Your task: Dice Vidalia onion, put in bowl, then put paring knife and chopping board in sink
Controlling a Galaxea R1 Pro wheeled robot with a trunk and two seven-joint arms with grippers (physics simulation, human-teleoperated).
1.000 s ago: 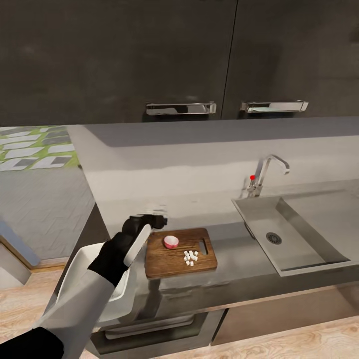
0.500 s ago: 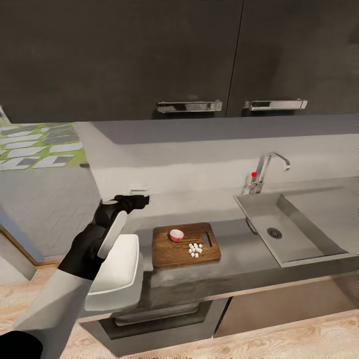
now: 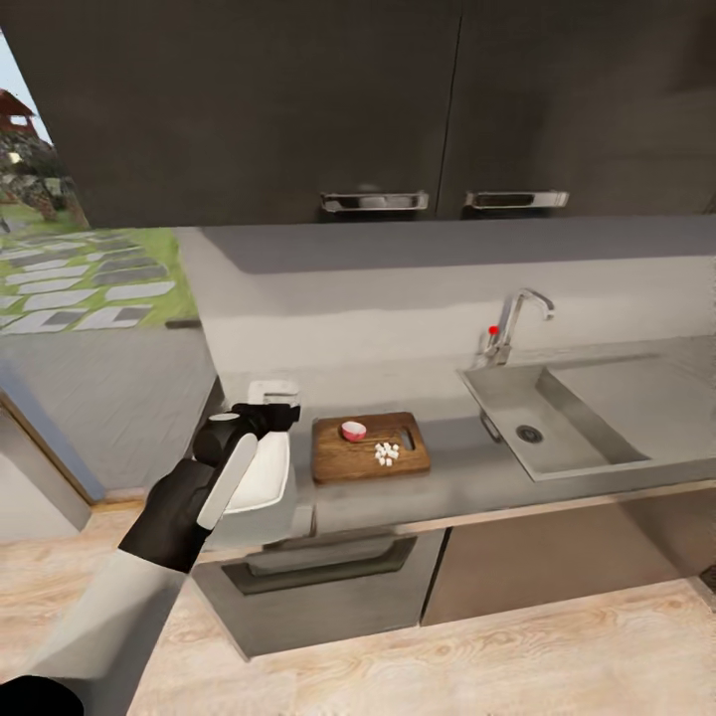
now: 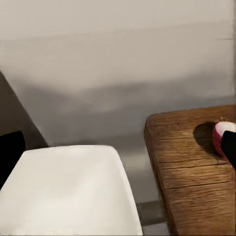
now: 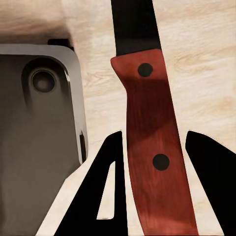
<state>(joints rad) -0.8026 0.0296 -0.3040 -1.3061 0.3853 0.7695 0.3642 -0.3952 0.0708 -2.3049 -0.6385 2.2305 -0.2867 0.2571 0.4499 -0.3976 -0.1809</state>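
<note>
The right gripper (image 5: 152, 196) clamps the knife (image 5: 147, 142) by its red handle, held aside, while the left gripper (image 3: 268, 416), jaws open, hovers above the bowl (image 3: 264, 477) left of the board (image 3: 348, 459), apparently awaiting the onion pieces (image 3: 386, 453).

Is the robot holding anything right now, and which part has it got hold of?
Yes: the right gripper holds the red-handled, dark-bladed paring knife by its handle. The left gripper, above the white bowl, holds nothing.

My knife (image 5: 147, 147): red handle, dark blade. Board (image 3: 370, 448) mid-brown wood grain, onion piece (image 3: 353, 431) pinkish-red, dice (image 3: 386, 453) white, bowl (image 3: 261, 475) glossy white, sink (image 3: 587, 423) matte grey.
</note>
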